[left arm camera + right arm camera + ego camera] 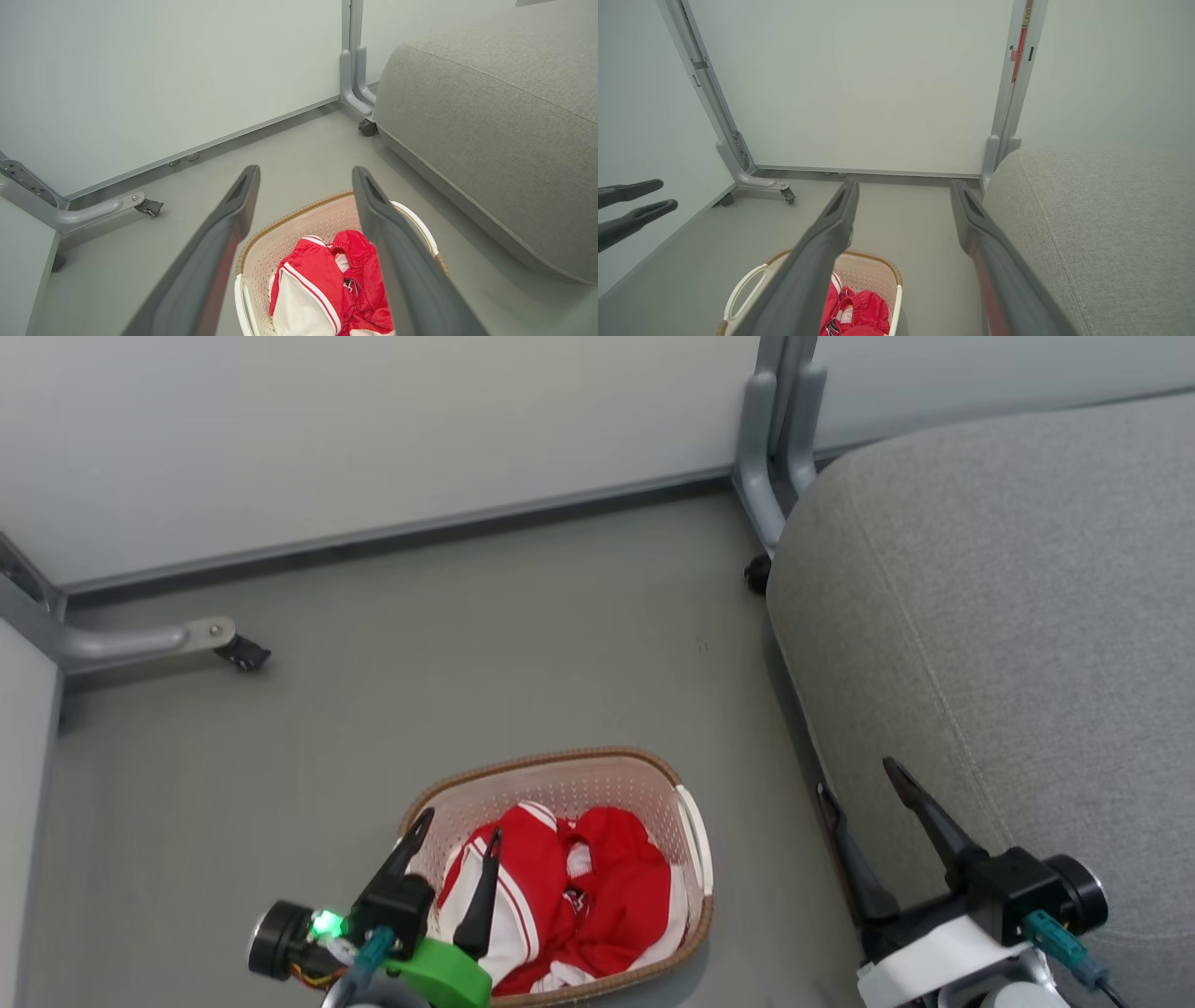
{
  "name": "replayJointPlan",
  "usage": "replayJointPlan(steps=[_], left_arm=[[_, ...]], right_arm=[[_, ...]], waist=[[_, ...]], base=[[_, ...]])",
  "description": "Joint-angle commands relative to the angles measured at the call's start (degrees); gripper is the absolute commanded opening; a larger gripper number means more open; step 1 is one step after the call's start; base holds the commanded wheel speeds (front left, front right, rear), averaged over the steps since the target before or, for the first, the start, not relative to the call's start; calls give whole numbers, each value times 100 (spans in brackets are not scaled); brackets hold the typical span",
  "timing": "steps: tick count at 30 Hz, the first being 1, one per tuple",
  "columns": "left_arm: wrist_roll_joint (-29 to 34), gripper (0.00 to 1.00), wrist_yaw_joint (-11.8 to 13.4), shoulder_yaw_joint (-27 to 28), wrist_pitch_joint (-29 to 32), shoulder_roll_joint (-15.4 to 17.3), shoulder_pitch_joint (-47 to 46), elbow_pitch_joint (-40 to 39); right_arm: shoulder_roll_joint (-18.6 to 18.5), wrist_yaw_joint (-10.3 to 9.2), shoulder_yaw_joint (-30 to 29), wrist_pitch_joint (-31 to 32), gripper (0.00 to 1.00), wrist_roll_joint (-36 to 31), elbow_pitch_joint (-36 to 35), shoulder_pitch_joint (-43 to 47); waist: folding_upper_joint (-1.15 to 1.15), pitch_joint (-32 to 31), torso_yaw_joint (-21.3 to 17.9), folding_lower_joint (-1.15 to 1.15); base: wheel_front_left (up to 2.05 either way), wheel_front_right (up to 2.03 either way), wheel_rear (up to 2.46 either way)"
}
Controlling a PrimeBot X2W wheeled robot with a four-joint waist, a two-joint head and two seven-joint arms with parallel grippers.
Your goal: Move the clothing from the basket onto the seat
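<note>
Jaws apart, left gripper and right gripper hovered; soft red-and-white fabric clothing at six o'clock looked light, easily pinched by a fold.

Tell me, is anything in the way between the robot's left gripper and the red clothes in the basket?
Nothing visible is. The left gripper hangs open over the basket, and the clothes lie uncovered inside it. Toward the seat, they must just clear the basket's wall.
</note>
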Motion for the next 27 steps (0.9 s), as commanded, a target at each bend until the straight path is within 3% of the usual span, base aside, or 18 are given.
replayJointPlan(steps=[1, 6, 15, 27], left_arm=[[-24, 100, -77, -46, 3, 42, -397, 256], [25, 100, -251, -329, 2, 134, -1567, 1404], [-73, 100, -304, -1249, 286, 149, -3576, 3387], [-730, 100, -299, -2579, 1180, 413, -5178, 4567]], right_arm=[[-50, 0, -14, -28, 100, -47, -33, -188], [-75, 0, -74, -28, 100, -67, -117, -690], [-32, -1, -121, -28, 100, -105, -249, -1352], [87, -1, -78, -28, 100, -44, -310, -1846]], waist=[[0, 1038, -78, 0], [0, 1867, -155, 0], [0, 3153, -327, 0], [0, 4129, -580, 0]], base=[[0, 0, 0], [0, 0, 0], [0, 0, 0], [0, 0, 0]])
